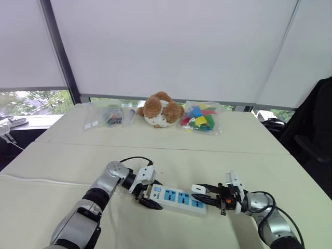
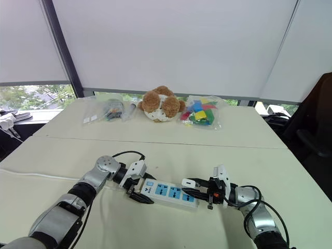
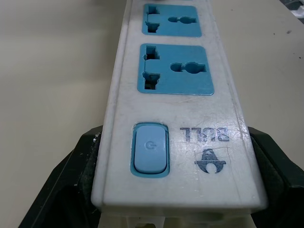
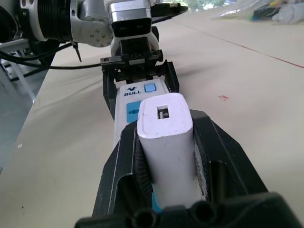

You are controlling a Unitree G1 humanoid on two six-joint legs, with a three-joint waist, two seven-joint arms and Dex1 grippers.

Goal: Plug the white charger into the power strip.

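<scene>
We begin with the counter [image 1: 233, 140], on which the power strip [image 1: 179, 197] lies flat, between the two arms, with its blue sockets facing up. The left gripper [image 1: 147, 196] clamps the switch end of the strip, one black finger against each long side, and so braces it. The right gripper [image 1: 206, 193] pinches the white charger [image 4: 168, 142] between its fingers and holds it at the opposite end of the strip, over or just beside the last socket. We cannot tell whether the charger touches the strip. Its prongs are hidden, and the face with the small port points up. We judge the step in hand to be alignment before insertion: nothing shows the charger seated. The next move calls for the prongs to be lined up over one socket, squared to its slots, then pressed straight in while the left gripper keeps the strip from sliding. At the far side of the counter, well apart from the work, a clear bag [image 1: 199, 118] holds coloured blocks, and a second clear bag [image 1: 106, 116] holds small items that we cannot identify.
</scene>
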